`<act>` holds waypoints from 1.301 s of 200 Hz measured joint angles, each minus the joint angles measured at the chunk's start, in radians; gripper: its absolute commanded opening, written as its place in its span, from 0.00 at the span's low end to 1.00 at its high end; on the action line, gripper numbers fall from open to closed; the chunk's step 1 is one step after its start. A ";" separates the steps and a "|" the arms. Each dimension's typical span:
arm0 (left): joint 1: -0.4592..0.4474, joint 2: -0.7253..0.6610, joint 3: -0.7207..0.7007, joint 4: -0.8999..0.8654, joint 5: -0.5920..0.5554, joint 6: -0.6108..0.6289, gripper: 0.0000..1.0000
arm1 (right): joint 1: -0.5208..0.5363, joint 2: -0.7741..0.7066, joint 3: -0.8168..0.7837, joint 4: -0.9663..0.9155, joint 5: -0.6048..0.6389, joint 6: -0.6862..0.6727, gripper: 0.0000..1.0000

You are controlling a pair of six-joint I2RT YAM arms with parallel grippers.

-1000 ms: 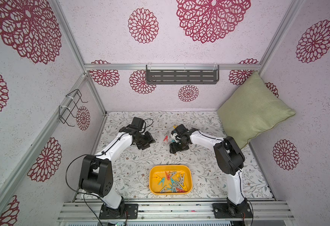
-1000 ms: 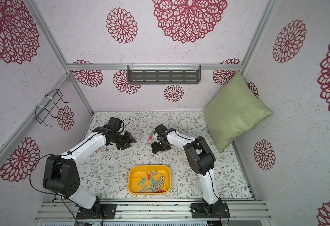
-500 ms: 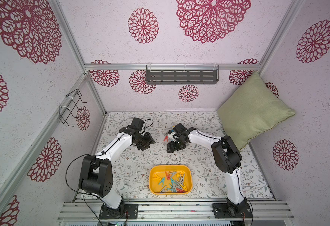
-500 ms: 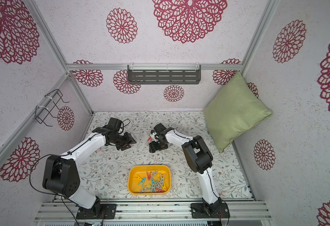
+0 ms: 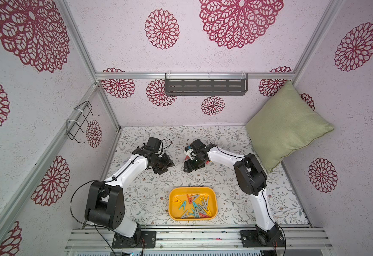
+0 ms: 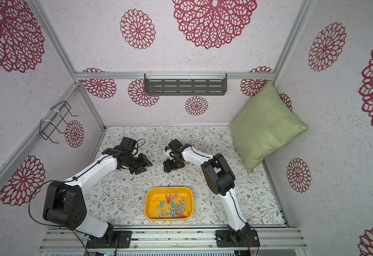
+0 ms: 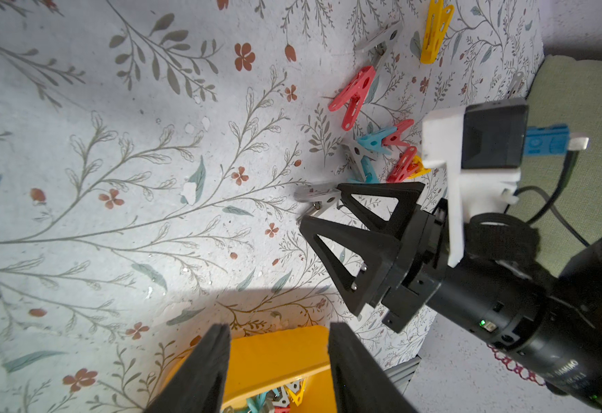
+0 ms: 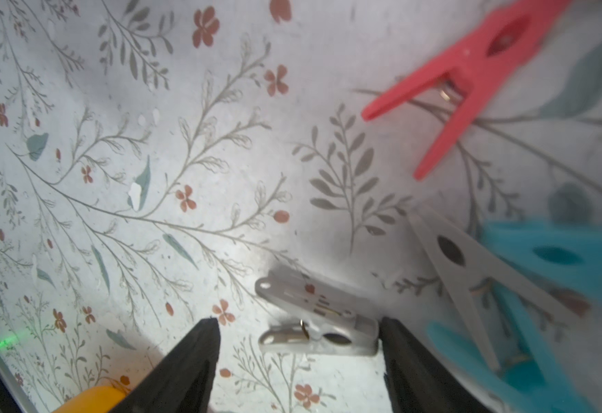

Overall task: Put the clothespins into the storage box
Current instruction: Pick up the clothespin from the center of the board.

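The yellow storage box (image 5: 171,199) sits near the table's front and holds several clothespins (image 5: 195,207). More clothespins lie loose mid-table: red (image 7: 353,94), yellow (image 7: 433,30), teal (image 7: 374,139) and grey (image 7: 378,37). My right gripper (image 5: 187,167) is low over the cloth and open. A grey clothespin (image 8: 317,321) lies between its fingertips, one end against a finger (image 8: 410,357) and a gap at the other. Beside it are a red (image 8: 471,78), a grey (image 8: 464,264) and a teal clothespin (image 8: 557,257). My left gripper (image 7: 278,330) is open and empty, left of the pile.
A green pillow (image 5: 285,126) leans in the back right corner. A lone grey clothespin (image 7: 515,84) lies by it. A grey slotted shelf (image 5: 205,85) hangs on the back wall and a black wire rack (image 5: 79,124) on the left wall.
My right gripper has slid a little to the left along the table, coming over the grey clothespin. The left arm has shifted a little toward the front.
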 measured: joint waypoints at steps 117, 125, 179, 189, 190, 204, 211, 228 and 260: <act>0.001 -0.026 -0.036 0.008 -0.016 -0.013 0.52 | 0.056 0.093 0.178 -0.142 0.198 0.156 0.62; 0.001 -0.028 -0.037 0.008 -0.018 -0.014 0.52 | 0.057 0.091 0.174 -0.142 0.212 0.161 0.59; 0.001 -0.029 -0.038 0.014 -0.019 -0.029 0.51 | 0.057 0.045 0.092 -0.130 0.246 0.186 0.37; 0.001 -0.029 -0.039 0.016 -0.019 -0.031 0.51 | 0.057 0.032 0.069 -0.122 0.246 0.181 0.32; 0.001 -0.029 -0.039 0.016 -0.019 -0.032 0.51 | 0.057 0.031 0.067 -0.121 0.246 0.182 0.32; 0.001 -0.031 -0.042 0.021 -0.020 -0.036 0.51 | 0.057 0.011 0.031 -0.107 0.245 0.186 0.25; 0.001 -0.033 -0.045 0.023 -0.021 -0.038 0.51 | 0.057 -0.002 0.008 -0.096 0.245 0.192 0.21; 0.001 -0.037 -0.046 0.025 -0.022 -0.044 0.51 | 0.057 -0.036 -0.043 -0.078 0.243 0.193 0.18; -0.003 -0.041 -0.046 0.029 -0.027 -0.056 0.51 | 0.056 -0.094 -0.125 -0.063 0.243 0.194 0.15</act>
